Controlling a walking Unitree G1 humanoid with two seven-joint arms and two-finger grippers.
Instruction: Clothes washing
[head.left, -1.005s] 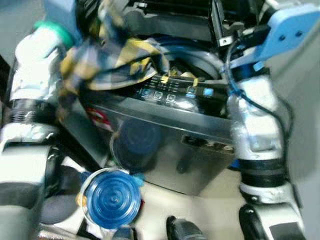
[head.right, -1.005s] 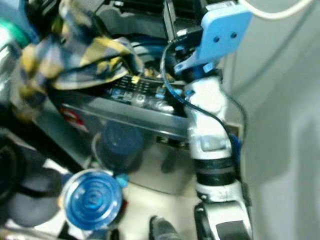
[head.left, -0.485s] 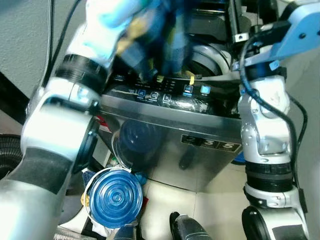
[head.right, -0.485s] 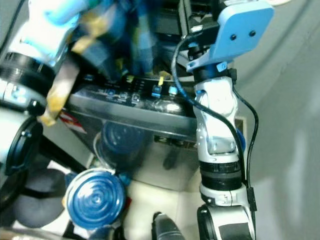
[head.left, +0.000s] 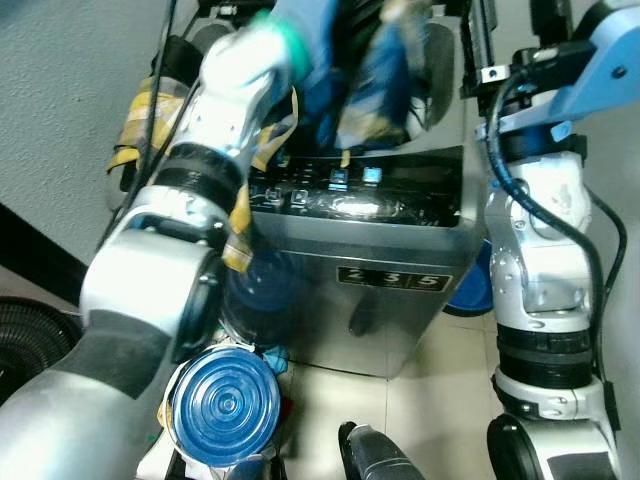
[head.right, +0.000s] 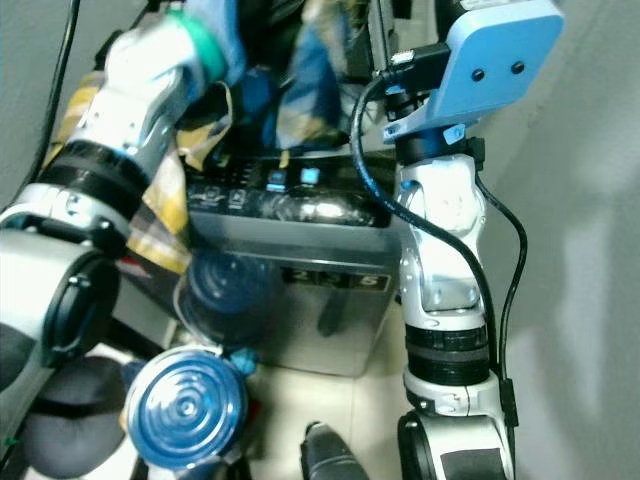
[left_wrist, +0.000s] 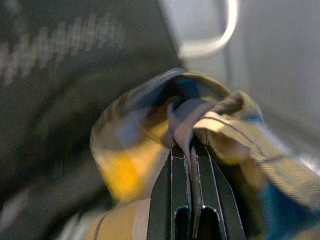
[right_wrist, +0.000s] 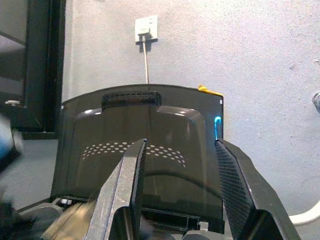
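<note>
A silver top-loading washing machine (head.left: 392, 292) stands in front of me, its dark lid (right_wrist: 140, 131) raised. My left arm reaches over its control panel (head.left: 335, 188). A blue and yellow plaid garment (head.left: 385, 75) hangs blurred above the drum opening, part of it hanging beneath the arm. My left gripper (left_wrist: 190, 146) is shut on a fold of that plaid garment (left_wrist: 150, 130). My right gripper (right_wrist: 180, 144) is open and empty, held high at the machine's right side and facing the lid.
A round blue lid (head.left: 225, 405) lies low in front of the machine on the left. A blue basin (head.left: 470, 288) sits behind the machine's right corner. Grey walls flank the machine, one with a wall socket (right_wrist: 146, 27). A black fan is at far left.
The camera has barely shifted. My left arm has moved the plaid garment further back over the drum opening. The right arm has held its pose.
</note>
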